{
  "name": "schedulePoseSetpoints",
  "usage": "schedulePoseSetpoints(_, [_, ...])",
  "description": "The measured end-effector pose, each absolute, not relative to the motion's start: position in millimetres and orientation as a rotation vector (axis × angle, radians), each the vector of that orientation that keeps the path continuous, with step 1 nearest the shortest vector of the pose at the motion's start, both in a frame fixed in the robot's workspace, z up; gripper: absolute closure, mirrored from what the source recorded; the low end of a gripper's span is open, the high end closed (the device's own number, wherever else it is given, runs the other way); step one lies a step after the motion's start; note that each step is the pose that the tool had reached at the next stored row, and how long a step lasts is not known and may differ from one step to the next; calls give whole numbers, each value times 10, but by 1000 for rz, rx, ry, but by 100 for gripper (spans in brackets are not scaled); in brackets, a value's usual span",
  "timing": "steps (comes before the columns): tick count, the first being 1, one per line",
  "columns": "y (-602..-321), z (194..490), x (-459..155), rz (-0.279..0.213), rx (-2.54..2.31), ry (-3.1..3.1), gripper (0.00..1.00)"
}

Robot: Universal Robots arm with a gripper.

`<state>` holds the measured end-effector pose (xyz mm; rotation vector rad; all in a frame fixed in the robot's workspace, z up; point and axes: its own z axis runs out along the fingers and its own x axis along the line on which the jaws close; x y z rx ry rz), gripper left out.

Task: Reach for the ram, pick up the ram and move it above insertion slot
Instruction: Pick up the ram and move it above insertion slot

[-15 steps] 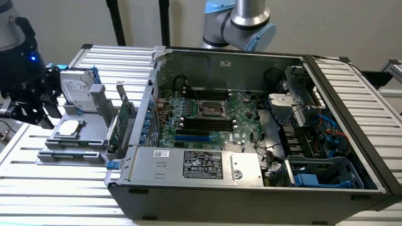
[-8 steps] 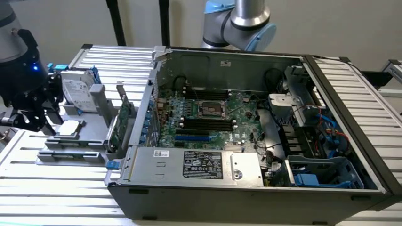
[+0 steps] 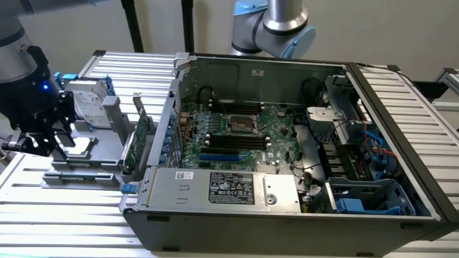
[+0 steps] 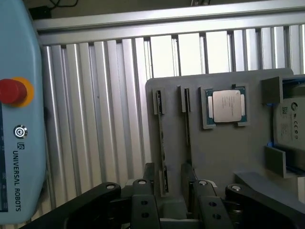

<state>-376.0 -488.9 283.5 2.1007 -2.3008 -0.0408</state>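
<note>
The fingers (image 4: 144,202) stand part open with nothing between them gripped; in the wrist view the gripper (image 4: 167,183) hangs over the end of a grey holder tray (image 4: 214,157), its two dark fingers straddling the end of the ram (image 4: 163,143). The ram is seen edge-on as a thin dark strip seated in a narrow groove of the tray, and whether either finger touches it cannot be told. A second stick (image 4: 187,119) sits in a parallel groove just beside it, and beyond that lies a processor chip (image 4: 228,106) in its own square recess, with a hard drive (image 4: 290,119) at the tray's far edge. On the other side of the ram, well apart from the tray, a pale blue teach pendant (image 4: 21,143) with a red button (image 4: 10,90) lies on the slatted table (image 4: 95,109). In the exterior view the gripper (image 3: 43,144) is at the exterior view's left over the same tray (image 3: 83,174), near an upright green expansion card (image 3: 137,141). The open computer case (image 3: 287,226) stands to the exterior view's right of the tray, and the insertion slot (image 3: 233,138), one of several parallel black sockets on the motherboard (image 3: 276,126), lies just below the square processor socket (image 3: 240,123), well apart from the gripper.
</note>
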Motion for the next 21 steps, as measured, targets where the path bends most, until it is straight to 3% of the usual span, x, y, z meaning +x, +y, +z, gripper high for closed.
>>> schedulePoseSetpoints(21, [-4890, 2452, -3760, -28, 2142, -2276, 64])
